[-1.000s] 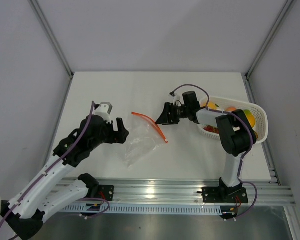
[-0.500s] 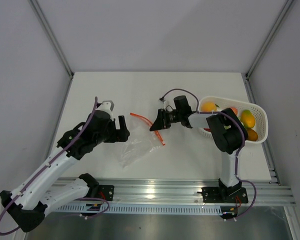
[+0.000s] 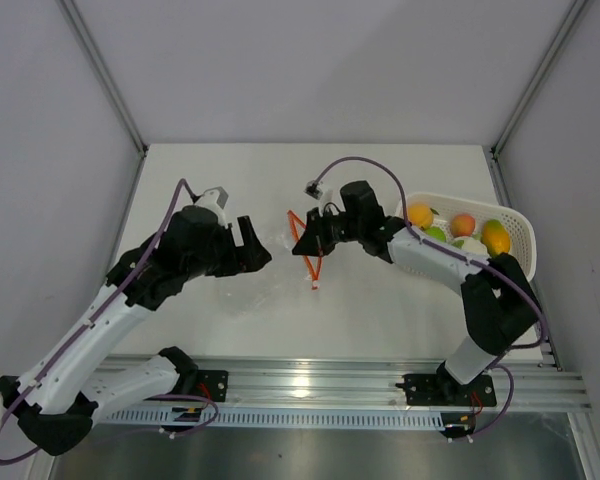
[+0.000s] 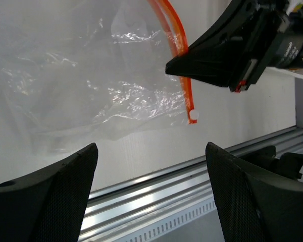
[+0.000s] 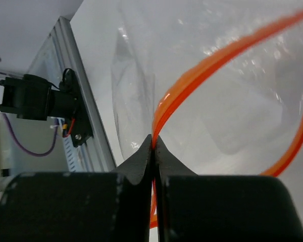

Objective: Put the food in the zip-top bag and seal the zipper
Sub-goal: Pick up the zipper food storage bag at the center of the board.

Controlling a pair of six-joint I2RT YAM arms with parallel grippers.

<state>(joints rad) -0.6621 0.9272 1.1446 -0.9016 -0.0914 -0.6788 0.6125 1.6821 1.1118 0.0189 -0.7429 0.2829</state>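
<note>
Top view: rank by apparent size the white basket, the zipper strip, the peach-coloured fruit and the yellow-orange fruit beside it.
1. white basket
2. zipper
3. yellow-orange fruit and peach-coloured fruit: these look alike

White table [image 3: 400, 180], pale grey walls [image 3: 310, 60], aluminium rail [image 3: 320, 378]

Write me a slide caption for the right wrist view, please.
Right gripper pinches the orange zipper, bag mouth open.

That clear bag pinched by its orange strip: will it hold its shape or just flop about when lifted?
Probably floppy: the zip-top bag lies crinkled and folded, not flat. Likely very light, being thin see-through film. The zipper already bows in a curve where the right end effector pinches it, so the mouth may twist or sag.
</note>
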